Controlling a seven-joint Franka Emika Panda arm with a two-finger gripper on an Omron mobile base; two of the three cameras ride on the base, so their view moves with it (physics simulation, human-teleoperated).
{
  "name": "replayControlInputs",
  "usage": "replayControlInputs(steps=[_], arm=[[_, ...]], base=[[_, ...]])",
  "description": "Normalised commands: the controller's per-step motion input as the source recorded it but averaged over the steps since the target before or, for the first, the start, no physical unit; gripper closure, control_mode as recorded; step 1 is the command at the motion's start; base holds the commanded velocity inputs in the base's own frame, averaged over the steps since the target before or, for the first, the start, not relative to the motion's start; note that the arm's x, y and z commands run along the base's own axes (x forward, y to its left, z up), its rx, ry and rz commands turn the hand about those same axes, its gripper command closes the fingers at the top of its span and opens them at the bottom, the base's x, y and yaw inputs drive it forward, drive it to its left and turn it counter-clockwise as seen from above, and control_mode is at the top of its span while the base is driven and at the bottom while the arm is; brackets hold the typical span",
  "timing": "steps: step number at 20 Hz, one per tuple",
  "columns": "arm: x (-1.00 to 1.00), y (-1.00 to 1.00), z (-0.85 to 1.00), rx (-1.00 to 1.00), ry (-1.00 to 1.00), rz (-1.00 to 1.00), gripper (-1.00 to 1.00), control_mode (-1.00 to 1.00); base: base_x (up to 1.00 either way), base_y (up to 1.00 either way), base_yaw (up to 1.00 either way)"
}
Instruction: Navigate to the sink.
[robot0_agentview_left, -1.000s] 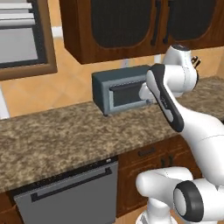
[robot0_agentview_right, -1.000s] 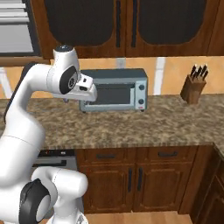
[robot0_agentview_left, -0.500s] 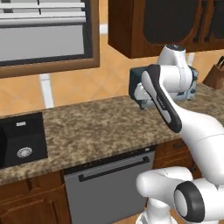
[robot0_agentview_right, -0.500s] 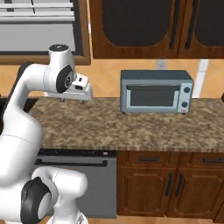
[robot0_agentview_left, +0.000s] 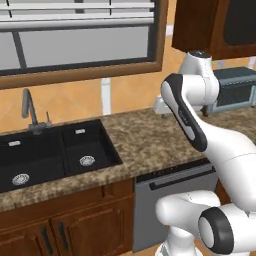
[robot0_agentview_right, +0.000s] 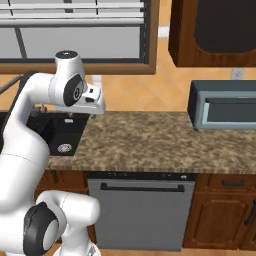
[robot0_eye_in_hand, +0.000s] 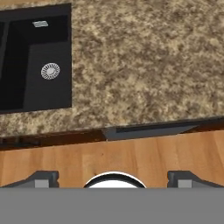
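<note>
Below my gripper (robot0_eye_in_hand: 113, 183), whose fingertips sit spread wide with nothing between them, I see floor, then the dishwasher (robot0_agentview_right: 141, 212) and speckled countertop (robot0_agentview_left: 150, 140). Beyond and leftward lies the sink (robot0_agentview_left: 50, 155), off-centre to the base. If I stop now I risk parking short, facing the dishwasher. My left base view shows both basins and faucet (robot0_agentview_left: 30, 110); the hand view catches one drain.
</note>
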Motion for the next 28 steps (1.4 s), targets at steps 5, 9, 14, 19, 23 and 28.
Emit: replayControlInputs(steps=[5,9,14,19,23,28], arm=[[0.00,0.00,0.00,0.00,0.00,0.00,-1.00,1.00],[0.00,0.00,0.00,0.00,0.00,0.00,-1.00,1.00],[0.00,0.00,0.00,0.00,0.00,0.00,-1.00,1.00],[0.00,0.00,0.00,0.00,0.00,0.00,-1.00,1.00],[0.00,0.00,0.00,0.00,0.00,0.00,-1.00,1.00],[0.00,0.00,0.00,0.00,0.00,0.00,-1.00,1.00]], base=[[-0.25,1.00,0.00],[-0.27,1.00,0.00],[-0.13,0.78,0.01],[0.13,0.24,0.00],[0.51,0.64,0.00],[0.53,0.54,0.00]])
